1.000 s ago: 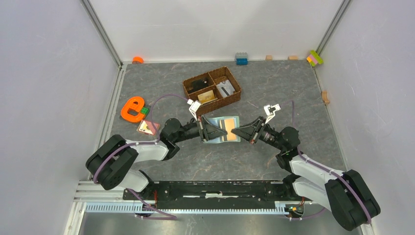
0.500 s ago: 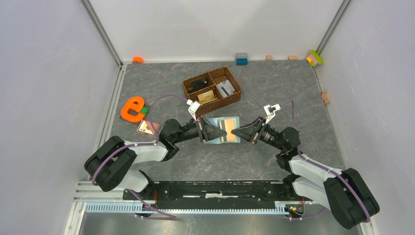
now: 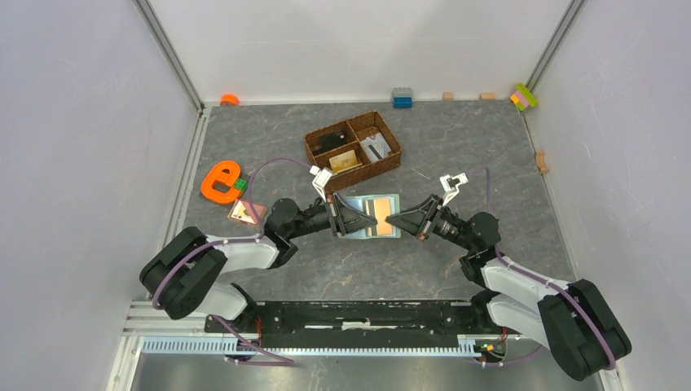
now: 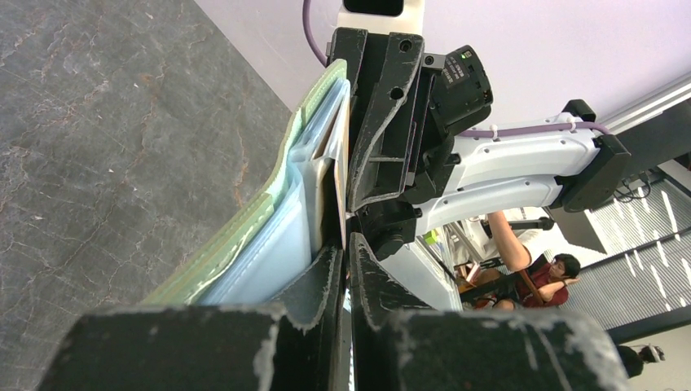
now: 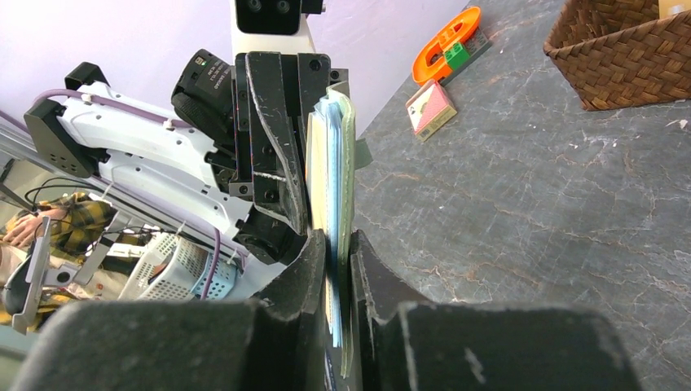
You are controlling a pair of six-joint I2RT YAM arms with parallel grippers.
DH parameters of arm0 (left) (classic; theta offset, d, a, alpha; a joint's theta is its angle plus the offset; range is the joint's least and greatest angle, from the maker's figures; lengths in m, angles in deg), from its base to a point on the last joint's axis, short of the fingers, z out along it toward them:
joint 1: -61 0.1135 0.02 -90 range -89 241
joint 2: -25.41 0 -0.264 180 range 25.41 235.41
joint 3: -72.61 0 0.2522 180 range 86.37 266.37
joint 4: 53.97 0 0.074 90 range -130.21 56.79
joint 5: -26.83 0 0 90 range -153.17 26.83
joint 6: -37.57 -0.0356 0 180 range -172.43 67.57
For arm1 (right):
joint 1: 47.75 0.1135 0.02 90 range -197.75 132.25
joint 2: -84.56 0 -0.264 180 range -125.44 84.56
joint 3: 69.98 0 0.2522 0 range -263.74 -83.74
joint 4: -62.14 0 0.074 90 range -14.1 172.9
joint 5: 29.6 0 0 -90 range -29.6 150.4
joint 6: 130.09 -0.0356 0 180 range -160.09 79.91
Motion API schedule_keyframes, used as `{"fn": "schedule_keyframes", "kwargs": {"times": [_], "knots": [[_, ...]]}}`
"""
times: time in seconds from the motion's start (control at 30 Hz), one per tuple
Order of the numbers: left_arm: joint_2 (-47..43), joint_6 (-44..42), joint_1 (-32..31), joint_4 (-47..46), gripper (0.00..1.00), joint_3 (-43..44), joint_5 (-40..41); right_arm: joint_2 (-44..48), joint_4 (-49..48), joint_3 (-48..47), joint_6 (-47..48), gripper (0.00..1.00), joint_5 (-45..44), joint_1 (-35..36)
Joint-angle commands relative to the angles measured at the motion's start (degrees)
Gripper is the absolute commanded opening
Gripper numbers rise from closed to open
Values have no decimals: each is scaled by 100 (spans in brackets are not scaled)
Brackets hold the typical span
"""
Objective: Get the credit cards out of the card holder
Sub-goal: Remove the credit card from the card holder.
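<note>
The card holder (image 3: 386, 202) is open, pale blue inside, and held off the table between both grippers. A tan-orange credit card (image 3: 377, 213) sits in its slots. My left gripper (image 3: 352, 218) is shut on the thin edge of this card (image 4: 341, 163), right beside the wallet's blue lining (image 4: 269, 236). My right gripper (image 3: 393, 218) is shut on the wallet's green and blue edge (image 5: 338, 163). In the wrist views each gripper faces the other: left (image 4: 346, 252), right (image 5: 340, 244). A small pinkish box (image 3: 243, 212) lies on the table at the left; it also shows in the right wrist view (image 5: 432, 108).
A brown wicker divided basket (image 3: 389, 136) stands just behind the wallet. An orange letter-e shape (image 3: 222, 181) with a green block lies at the left, next to the small pinkish box. Small blocks line the back wall (image 3: 402, 98) and the right wall (image 3: 542, 161).
My left gripper has stayed where it was. The wallet and the right gripper have hardly moved.
</note>
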Motion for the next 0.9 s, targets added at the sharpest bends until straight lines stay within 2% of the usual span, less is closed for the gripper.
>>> {"fn": "schedule_keyframes", "kwargs": {"times": [0.0, 0.27, 0.53, 0.67, 0.87], "knots": [[-312, 216, 69, -672, 11, -17, -57, 4, -92, 107, 45, 9, 58, -84], [-448, 208, 134, -700, 8, -107, -11, 8, -106, 118, 24, 14, 82, -129], [-438, 252, 178, -727, 9, -126, -11, 8, -167, 137, -25, 9, 92, -158], [-434, 262, 187, -737, 2, -137, -11, 5, -176, 132, -35, 14, 101, -177], [-459, 271, 204, -746, 2, -162, 20, -5, -185, 132, -37, 16, 114, -191]]}}
